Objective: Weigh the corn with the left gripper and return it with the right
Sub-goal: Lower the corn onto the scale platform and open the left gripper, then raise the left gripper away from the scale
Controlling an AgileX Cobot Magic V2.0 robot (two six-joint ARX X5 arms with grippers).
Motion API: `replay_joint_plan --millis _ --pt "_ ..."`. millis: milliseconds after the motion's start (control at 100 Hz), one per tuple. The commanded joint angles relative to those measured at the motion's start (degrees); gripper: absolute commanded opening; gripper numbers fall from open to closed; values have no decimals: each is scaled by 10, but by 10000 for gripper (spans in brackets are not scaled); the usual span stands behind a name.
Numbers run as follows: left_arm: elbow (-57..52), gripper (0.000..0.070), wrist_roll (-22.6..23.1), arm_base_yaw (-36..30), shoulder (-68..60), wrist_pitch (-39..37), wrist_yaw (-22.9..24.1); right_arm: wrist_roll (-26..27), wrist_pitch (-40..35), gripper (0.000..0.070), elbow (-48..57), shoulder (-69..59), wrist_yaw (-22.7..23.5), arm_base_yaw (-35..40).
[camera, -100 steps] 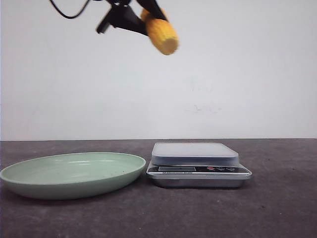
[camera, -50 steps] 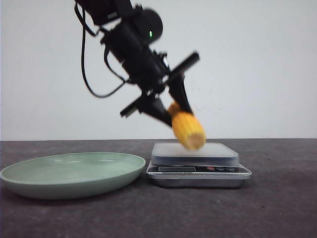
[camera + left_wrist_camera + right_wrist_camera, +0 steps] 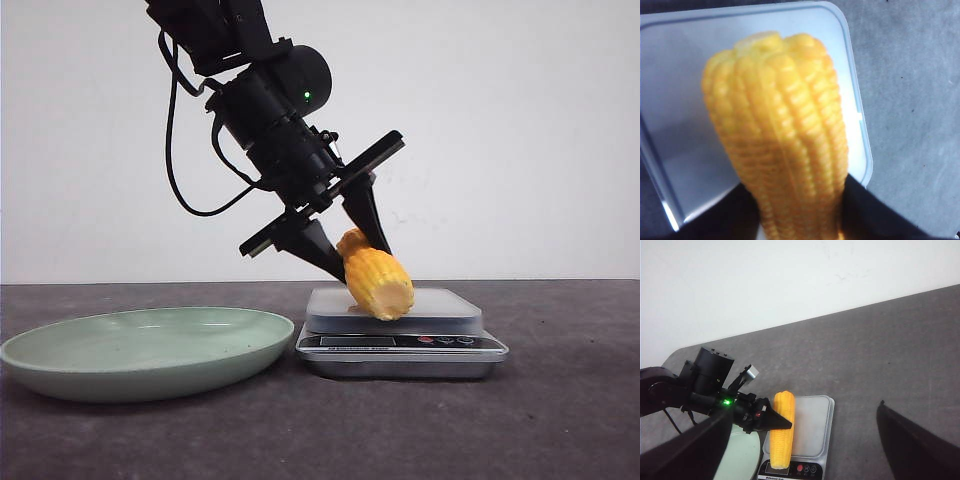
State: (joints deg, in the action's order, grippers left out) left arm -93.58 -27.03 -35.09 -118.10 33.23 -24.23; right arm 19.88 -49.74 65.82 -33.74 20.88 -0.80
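Note:
The corn (image 3: pixel 377 283) is a stubby yellow cob, tilted, with its lower end on the platform of the silver kitchen scale (image 3: pixel 400 335). My left gripper (image 3: pixel 352 262) reaches down from the upper left and is opening around the corn's upper end. In the left wrist view the corn (image 3: pixel 785 140) fills the middle between two black fingers (image 3: pixel 875 215), over the scale's platform (image 3: pixel 685 100). My right gripper (image 3: pixel 806 409) is open and empty, high above the table. It looks down on the corn (image 3: pixel 781 430), the scale (image 3: pixel 812 425) and the left gripper (image 3: pixel 772 419).
A shallow pale-green plate (image 3: pixel 150 350) sits on the dark table just left of the scale, also seen in the right wrist view (image 3: pixel 742 455). The scale's display and buttons (image 3: pixel 400 341) face the front. A white wall stands behind.
My left gripper has come down from the top of the view with the corn. It has lowered the corn's end onto the scale's platform.

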Motion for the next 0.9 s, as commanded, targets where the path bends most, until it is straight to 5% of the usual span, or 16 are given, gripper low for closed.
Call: replay_joint_plan --millis 0,200,330,460,890 --pt "-10 329 4 -5 -23 2 2 8 -1 575 5 -2 1 1" --pt "-10 479 4 -5 -23 1 2 8 -5 575 5 -2 1 1" --pt "-16 495 4 -5 -23 1 2 7 -5 574 5 -2 1 1" --pt "-33 612 4 -5 -23 0 2 8 -5 574 5 -2 1 1" --pt "-126 614 4 4 -22 22 5 0 -36 574 5 -2 -4 1"
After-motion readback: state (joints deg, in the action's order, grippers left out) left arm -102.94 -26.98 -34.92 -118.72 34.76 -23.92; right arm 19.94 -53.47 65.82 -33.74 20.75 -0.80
